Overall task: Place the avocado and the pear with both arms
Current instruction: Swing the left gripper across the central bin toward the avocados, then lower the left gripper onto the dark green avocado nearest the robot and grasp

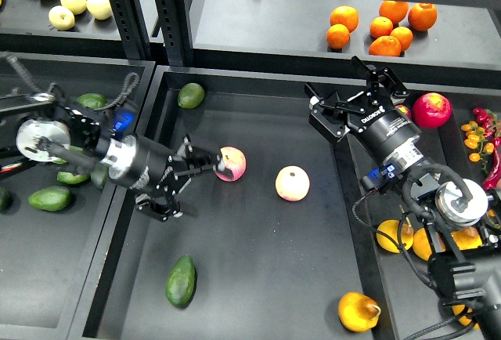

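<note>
**A:** What sits in the middle tray (258, 293)?

**B:** Two pink-yellow apples (292, 182), side by side near its centre. A short, round green avocado (190, 95) lies at the far-left corner. The long dark avocado (181, 280) lies toward the near-left, well apart from the apples. The pear (358, 311) rests at the near-right corner, just beside the tray wall.

**A:** And the bins either side of that tray?

**B:** The left bin (47, 277) holds several green avocados, partly hidden by my arm; I cannot count them surely. The right bin (438, 140) has one red apple (431, 110), some small chillies at its right edge, and yellow-orange fruit under my right arm.

**A:** The shelf beyond the tray?

**B:** Seven oranges (381, 25) in a cluster on the right; five pale yellow fruits (77, 3) and one dark red one on the left.

**A:** The grippers?

**B:** The left gripper (210, 164) reaches in from the tray's left side, fingers spread, one tip passing over the nearer apple. The right gripper (356, 93) hangs over the tray's far-right edge, fingers apart, holding nothing.
</note>
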You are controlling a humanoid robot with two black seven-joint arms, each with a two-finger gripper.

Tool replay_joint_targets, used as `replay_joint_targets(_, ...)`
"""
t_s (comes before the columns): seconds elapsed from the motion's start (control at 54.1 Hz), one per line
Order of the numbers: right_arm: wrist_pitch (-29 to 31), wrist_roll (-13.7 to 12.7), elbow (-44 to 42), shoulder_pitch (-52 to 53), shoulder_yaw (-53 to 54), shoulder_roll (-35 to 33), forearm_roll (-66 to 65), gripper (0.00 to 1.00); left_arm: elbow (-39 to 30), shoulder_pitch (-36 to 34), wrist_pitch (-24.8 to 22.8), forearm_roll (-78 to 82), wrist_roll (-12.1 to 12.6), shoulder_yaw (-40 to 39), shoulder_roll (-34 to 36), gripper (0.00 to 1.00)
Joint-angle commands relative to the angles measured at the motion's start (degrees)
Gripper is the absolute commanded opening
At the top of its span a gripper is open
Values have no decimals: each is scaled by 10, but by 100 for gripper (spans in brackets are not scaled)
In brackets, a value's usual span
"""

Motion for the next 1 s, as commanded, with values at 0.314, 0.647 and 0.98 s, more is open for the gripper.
replay_joint_targets(0.314,7,0,-20,15,0,0,1,100,18,-127,0,99,0,209,-135,100)
replay_joint_targets(0.647,8,0,-23,23,1,0,1,100,75,-121,0,109,0,274,-225,100)
replay_joint_targets(0.98,9,0,-21,24,1,0,0,100,182,-48,0,113,0,279,-261,100)
